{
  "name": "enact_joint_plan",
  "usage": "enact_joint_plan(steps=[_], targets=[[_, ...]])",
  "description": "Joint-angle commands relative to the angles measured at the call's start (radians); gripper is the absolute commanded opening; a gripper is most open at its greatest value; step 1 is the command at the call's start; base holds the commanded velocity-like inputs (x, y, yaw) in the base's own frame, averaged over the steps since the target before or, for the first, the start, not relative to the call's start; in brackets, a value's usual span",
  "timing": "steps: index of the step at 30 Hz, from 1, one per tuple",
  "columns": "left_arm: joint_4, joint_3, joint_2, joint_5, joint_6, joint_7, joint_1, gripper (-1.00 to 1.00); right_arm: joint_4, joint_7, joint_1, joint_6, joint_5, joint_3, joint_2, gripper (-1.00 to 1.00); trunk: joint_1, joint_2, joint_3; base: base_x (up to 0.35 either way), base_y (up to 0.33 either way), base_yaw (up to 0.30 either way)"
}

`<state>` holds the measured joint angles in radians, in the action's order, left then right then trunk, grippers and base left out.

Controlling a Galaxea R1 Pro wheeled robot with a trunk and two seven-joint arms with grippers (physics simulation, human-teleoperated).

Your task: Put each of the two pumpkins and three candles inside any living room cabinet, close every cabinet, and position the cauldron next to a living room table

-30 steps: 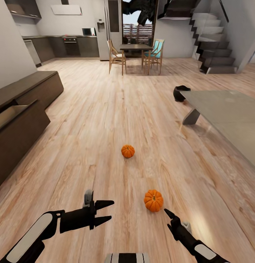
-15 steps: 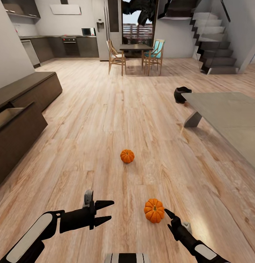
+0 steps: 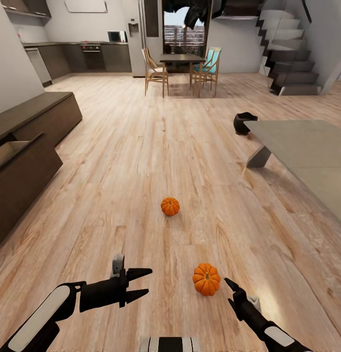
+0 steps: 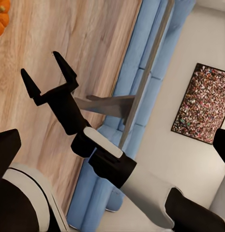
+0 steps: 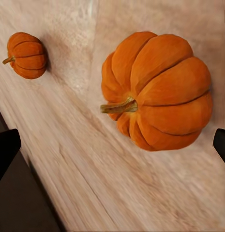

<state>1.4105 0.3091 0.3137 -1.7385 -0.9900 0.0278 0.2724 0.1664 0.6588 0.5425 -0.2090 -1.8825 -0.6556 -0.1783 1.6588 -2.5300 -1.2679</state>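
The right gripper (image 3: 235, 292) hangs low over the plank floor (image 3: 141, 161) with its jaws spread wide — the nearer pumpkin (image 3: 206, 279) sits on the boards just ahead of the fingertips, not yet between them and untouched. In the right wrist view that pumpkin (image 5: 158, 92) lies right of centre, higher than the two dark tips at the edges, stem sideways. The second pumpkin (image 3: 170, 206) rests farther out along the same line. The left gripper (image 3: 143, 282) is parted too, empty — both pumpkins lie off to its side, apart from it.
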Motion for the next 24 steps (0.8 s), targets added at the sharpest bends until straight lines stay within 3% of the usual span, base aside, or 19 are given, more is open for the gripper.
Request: enact_joint_plan(steps=[1, 24], targets=[[0.000, 0.002, 0.001, 0.001, -0.001, 0.003, 0.001, 1.00, 0.000, 0.006, 0.001, -0.005, -0.011, 0.000, -0.001, 1.00, 0.000, -0.001, -0.005, 0.000, 0.000, 0.000], [0.001, 0.002, 0.000, 0.001, -0.001, 0.003, 0.001, 1.00, -0.006, -0.002, 0.001, -0.006, -0.009, 0.005, -0.001, 1.00, 0.011, -0.006, -0.094, 0.000, 0.000, 0.000]])
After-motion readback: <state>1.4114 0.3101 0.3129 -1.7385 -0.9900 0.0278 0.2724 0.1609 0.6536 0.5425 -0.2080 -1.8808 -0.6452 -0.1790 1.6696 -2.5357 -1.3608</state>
